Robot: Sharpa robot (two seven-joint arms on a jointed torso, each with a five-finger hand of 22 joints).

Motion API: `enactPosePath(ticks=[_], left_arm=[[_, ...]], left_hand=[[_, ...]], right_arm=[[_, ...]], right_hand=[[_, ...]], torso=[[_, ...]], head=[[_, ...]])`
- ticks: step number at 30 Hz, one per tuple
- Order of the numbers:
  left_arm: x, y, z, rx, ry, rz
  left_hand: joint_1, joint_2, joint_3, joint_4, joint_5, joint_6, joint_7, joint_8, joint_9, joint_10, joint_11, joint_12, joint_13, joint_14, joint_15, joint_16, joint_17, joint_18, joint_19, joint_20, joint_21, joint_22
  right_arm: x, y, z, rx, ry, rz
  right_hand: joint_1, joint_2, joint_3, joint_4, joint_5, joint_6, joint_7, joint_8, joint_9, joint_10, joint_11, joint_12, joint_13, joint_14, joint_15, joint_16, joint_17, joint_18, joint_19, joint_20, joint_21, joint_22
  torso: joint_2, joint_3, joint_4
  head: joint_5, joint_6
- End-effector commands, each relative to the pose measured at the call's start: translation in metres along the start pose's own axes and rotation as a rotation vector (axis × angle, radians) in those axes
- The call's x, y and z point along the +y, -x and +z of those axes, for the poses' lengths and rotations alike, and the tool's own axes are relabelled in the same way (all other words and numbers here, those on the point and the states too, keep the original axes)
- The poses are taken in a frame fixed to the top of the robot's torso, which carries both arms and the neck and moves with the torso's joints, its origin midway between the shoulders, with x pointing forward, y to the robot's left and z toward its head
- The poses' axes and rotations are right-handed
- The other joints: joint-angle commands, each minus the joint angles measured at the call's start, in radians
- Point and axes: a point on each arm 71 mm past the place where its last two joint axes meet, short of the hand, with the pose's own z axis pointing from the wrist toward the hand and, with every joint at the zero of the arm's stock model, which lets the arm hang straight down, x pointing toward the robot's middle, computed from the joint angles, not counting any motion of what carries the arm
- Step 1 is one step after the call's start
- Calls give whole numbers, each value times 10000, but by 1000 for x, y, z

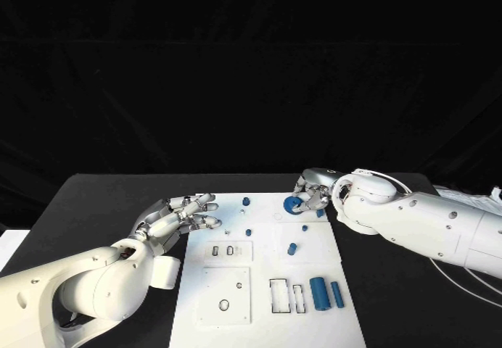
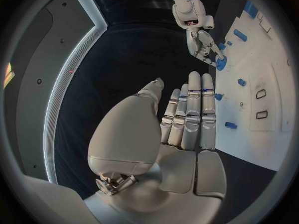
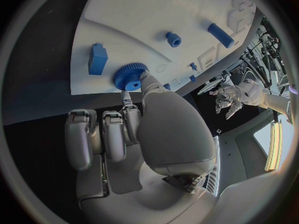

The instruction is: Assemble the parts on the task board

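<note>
Starting from the near edge of the task board (image 1: 215, 319), we find two blue cylinders (image 1: 319, 293) lying side by side just beside a pair of rectangular slots (image 1: 286, 296) at its near right; the slots look empty. Farther in, a raised white block (image 1: 226, 251) at the board's middle left carries two small slots, also empty as far as we can tell. A short blue peg (image 1: 291, 249) sits right of that block, with smaller blue pieces beyond it.

Our left hand (image 1: 180, 217) hovers just off the board's left edge, fingers nearly straight and close together, holding nothing.

At the board's far right corner, our right hand (image 1: 310, 197) has its fingertips on the blue gear (image 3: 129, 76); whether it truly grips it or only touches it, we cannot tell.

We judge the gear to be rigid, light plastic, its teeth giving purchase. Pinching across the toothed rim should hold best, leaving the centre bore free. The smooth cylinders would likely roll, so we would grip them across their middle.
</note>
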Motion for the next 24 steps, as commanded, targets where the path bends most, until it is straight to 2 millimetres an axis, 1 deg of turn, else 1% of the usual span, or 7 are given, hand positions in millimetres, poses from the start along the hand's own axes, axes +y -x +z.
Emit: enactPosePath(ticks=[1,2,5,14,18,20,24], left_arm=[[-1,-2,0,197,-22,-91],[-1,-2,0,201,-19,-93],[0,-3,1,220,-7,-101],[0,-3,0,247,14,-112],[0,-3,0,252,14,-114],[0,-3,0,247,14,-113],[0,-3,0,244,10,-111]], left_hand=[[-7,75,-18,-70,-34,-55,19,-51,-5,-47,18,-42,-11,-55,7,-68,14,107,-35,32,-33,-10],[-7,75,-18,-70,-34,-55,19,-51,-5,-47,18,-42,-11,-55,7,-68,14,107,-35,32,-33,-10],[-7,75,-18,-70,-34,-55,19,-51,-5,-47,18,-42,-11,-55,7,-68,14,107,-35,32,-33,-10],[9,87,-8,-93,-34,-51,19,-53,-1,-43,19,-46,-8,-63,7,-80,38,108,-36,34,-36,-16],[9,87,-8,-93,-34,-51,19,-53,-1,-43,19,-46,-8,-63,7,-80,38,108,-36,34,-36,-16],[9,87,-8,-93,-34,-51,19,-53,-1,-43,19,-46,-8,-63,7,-80,38,108,-36,34,-36,-16],[9,87,-8,-93,-34,-51,19,-53,-1,-43,19,-46,-8,-63,7,-80,38,108,-36,34,-36,-16]], right_arm=[[1,-3,0,173,31,-303],[1,-3,0,180,45,-347],[2,-4,0,193,89,-446],[8,-6,0,35,320,-1055],[10,-5,-1,-231,365,-1232],[12,-4,-1,-444,454,-1253],[20,-2,-3,-941,771,-1171]], right_hand=[[63,137,76,-92,37,123,5,50,5,184,-12,74,862,899,76,56,1895,-106,333,60,69,1185],[110,180,122,-142,9,146,4,58,4,197,-16,113,902,899,73,58,1899,-109,340,56,77,1201],[257,298,313,-293,-282,238,-9,88,4,245,-27,244,1032,903,60,69,1925,-123,369,47,108,1268],[590,493,835,-720,-442,721,-140,274,64,368,-136,533,1307,926,-23,119,2043,-167,468,-12,204,1478],[663,622,1085,-852,-494,896,-205,335,85,413,-195,620,1389,932,-71,132,2074,-184,509,-55,242,1561],[639,665,1182,-883,-465,971,-233,359,94,436,-219,666,1430,932,-90,132,2075,-193,529,-74,261,1603],[486,662,1371,-935,-165,1100,-291,384,101,484,-272,754,1515,936,-136,139,2092,-231,617,-122,340,1776]], torso=[[-1,0,6],[-3,0,4],[0,1,6],[4,-3,-3],[-1,-5,8],[1,-4,12],[-3,-2,9]], head=[[-10,-20],[-7,-20],[-8,-17],[-10,-31],[-16,-44],[-11,-47],[13,-38]])
